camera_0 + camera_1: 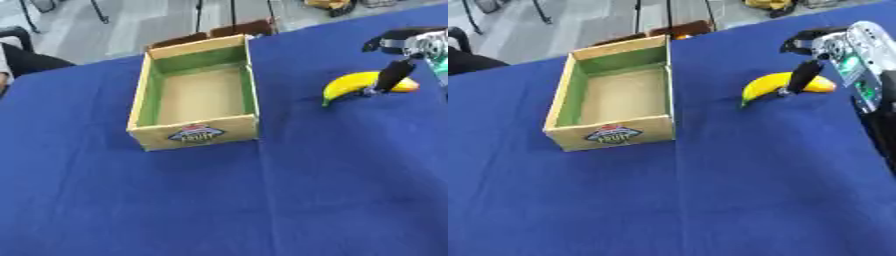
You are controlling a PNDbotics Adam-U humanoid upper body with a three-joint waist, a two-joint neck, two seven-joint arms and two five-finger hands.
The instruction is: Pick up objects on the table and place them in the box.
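Banana (354,84) lies right of the box (143,100) under the right hand (837,50), whose fingers are wide open without holding it, so it may roll away.

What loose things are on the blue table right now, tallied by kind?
Banana: 1, yellow, on the cloth under the right hand
Box: 1, wooden, nothing visible inside
Total: 2
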